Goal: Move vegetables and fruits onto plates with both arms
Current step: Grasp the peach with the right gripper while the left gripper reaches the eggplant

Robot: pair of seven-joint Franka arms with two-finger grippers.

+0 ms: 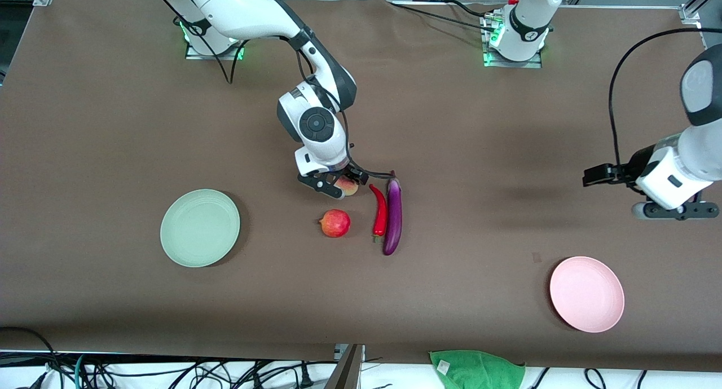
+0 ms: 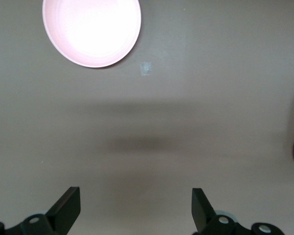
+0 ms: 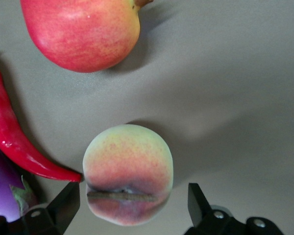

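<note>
The peach [image 1: 348, 187] lies near the middle of a brown cloth-covered worktop [image 1: 113, 124], between the spread fingers of the right gripper [image 1: 333, 185], which brackets it without touching. Nearer the front camera sits the pomegranate-like fruit [image 1: 335, 223], apart from the peach. Beside both, toward the left arm's end, the red chili pepper [image 1: 381, 210] and the purple eggplant [image 1: 393, 215] lie side by side, touching or nearly so. The mint green plate [image 1: 199, 227] rests toward the right arm's end, the pink plate [image 1: 586, 294] toward the left arm's end, nearer the camera. The left gripper [image 1: 674, 210] moves, open, over bare cloth. A green cloth [image 1: 476, 369] and tangled cables [image 1: 169, 372] hang along the worktop's near edge.
</note>
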